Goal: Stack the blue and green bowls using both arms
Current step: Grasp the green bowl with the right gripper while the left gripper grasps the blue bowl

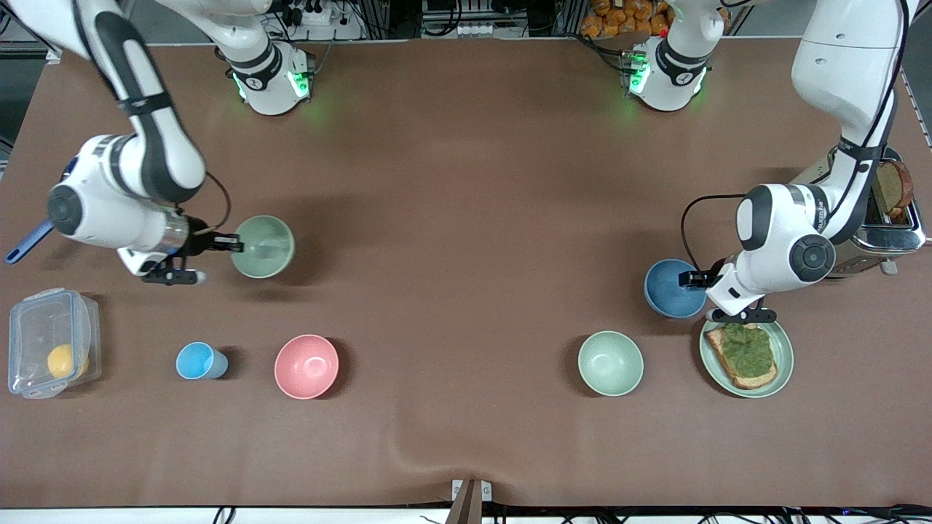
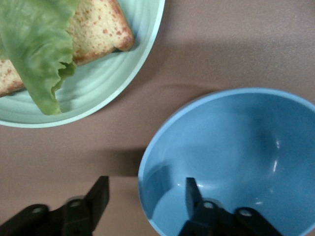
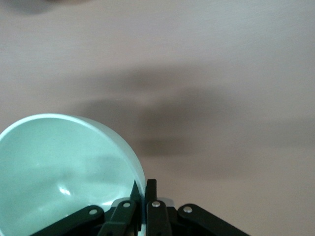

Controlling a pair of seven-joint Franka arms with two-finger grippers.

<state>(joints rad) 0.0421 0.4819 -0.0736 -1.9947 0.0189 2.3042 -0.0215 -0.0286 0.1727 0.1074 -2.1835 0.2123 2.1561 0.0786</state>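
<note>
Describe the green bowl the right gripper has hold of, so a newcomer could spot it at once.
Start at the right arm's end of the table, where the right gripper is shut on the green bowl by its rim. It is evenly sage green inside, unlike the pink bowl nearer the camera and the paler mint bowl with a whitish inside.

The blue bowl (image 1: 671, 288) is medium blue, the green bowl (image 1: 264, 246) pale sage, and the table (image 1: 466, 218) plain brown. A pink bowl (image 1: 306, 366), a light-blue cup (image 1: 199, 361) and a paler mint bowl (image 1: 610, 362) (whitish inside) stand nearby. Golden speckled toast (image 2: 96, 29) carries bright green lettuce (image 2: 37, 46) on a pale green plate (image 2: 98, 88).
</note>
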